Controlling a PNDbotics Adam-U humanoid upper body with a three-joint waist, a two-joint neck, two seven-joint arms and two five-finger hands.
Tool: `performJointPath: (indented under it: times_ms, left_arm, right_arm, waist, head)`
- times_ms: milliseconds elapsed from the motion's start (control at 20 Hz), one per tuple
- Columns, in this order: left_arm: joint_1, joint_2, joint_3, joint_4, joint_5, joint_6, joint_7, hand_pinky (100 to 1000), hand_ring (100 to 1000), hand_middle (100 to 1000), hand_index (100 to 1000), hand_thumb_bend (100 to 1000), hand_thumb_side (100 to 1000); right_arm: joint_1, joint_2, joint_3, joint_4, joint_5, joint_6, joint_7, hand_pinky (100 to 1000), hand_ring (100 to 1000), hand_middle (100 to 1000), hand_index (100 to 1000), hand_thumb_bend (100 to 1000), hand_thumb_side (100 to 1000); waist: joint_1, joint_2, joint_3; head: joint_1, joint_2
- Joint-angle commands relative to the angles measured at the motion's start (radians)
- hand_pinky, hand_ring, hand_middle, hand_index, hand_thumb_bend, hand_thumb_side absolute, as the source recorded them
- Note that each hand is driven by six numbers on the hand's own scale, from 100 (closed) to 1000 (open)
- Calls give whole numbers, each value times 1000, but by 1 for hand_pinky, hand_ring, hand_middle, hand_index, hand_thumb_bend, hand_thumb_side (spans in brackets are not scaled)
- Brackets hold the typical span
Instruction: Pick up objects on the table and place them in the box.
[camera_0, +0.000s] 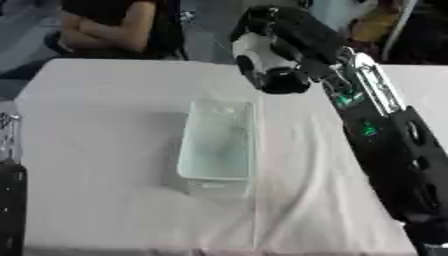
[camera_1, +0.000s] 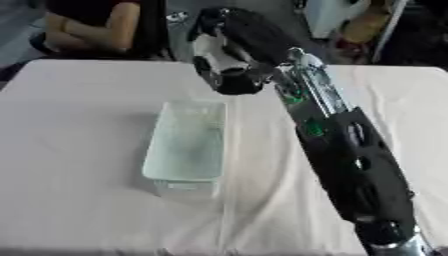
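A clear plastic box (camera_0: 186, 150) stands in the middle of the white table, its long side running away from me; I see nothing inside it. My right arm reaches up from the lower right. Its hand (camera_0: 293, 35) hangs above the table just past the box's far right corner. The fingers are curled round a white thing (camera_0: 254, 50). A sliver of my left hand (camera_0: 7, 132) shows at the left edge, apart from the box.
A white cloth (camera_0: 105, 125) covers the table and wrinkles near the front right. A person sits with folded arms beyond the far left edge. Clutter stands behind the far right edge.
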Motion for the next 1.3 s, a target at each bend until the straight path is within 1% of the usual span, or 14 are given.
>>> performJointPath:
  times_ms: [50,450,550,800,1000,1100,1200,1250,1300]
  left_arm:
    - [-16,4,1,-14,6,-4,-6,763,787,791,799,302,1000]
    - [-17,4,0,-14,8,-5,-11,763,787,791,799,300,1000]
    - [-17,4,-1,-14,9,-4,-11,764,787,791,799,300,1000]
    - [-20,5,-4,-14,10,-2,-15,764,787,791,798,298,1000]
    - [-22,4,-8,-14,12,-1,-20,764,787,791,799,297,1000]
    - [-24,3,-9,-14,13,-1,-22,764,787,791,799,297,1000]
    - [-25,3,-10,-14,14,-1,-24,764,787,791,799,295,1000]
    - [-25,3,-11,-14,15,0,-25,764,787,791,799,295,1000]
    - [-26,3,-12,-14,15,0,-26,764,787,791,799,294,1000]
  right_arm:
    - [-38,3,9,-6,-7,-20,3,100,239,299,298,100,100]
    - [-41,4,35,-18,-25,-46,14,100,241,299,299,100,100]
    - [-44,4,51,-22,-41,-58,18,100,242,301,300,100,100]
    - [-49,7,125,-24,-134,-117,60,100,247,308,304,100,100]
    - [-43,18,162,-18,-233,-165,97,100,252,325,316,100,100]
    - [-37,21,176,-10,-285,-192,108,100,272,345,338,100,100]
    - [-31,23,187,-1,-319,-214,121,100,323,395,421,100,153]
    - [-28,23,192,3,-328,-223,130,100,367,434,469,100,189]
    - [-26,23,198,8,-334,-233,143,100,391,459,503,100,194]
  waist:
    - [2,-9,3]
    - [2,-10,3]
    - [2,-10,3]
    - [1,-10,7]
    - [-1,-9,10]
    - [-1,-9,11]
    - [-2,-9,12]
    - [-2,-8,13]
    - [-2,-8,13]
  head:
    - [-8,-1]
    - [-7,-1]
    - [-8,-1]
    - [-13,-1]
    - [-16,-1]
    - [-16,-1]
    - [-17,-1]
    - [-17,-1]
    - [-17,-1]
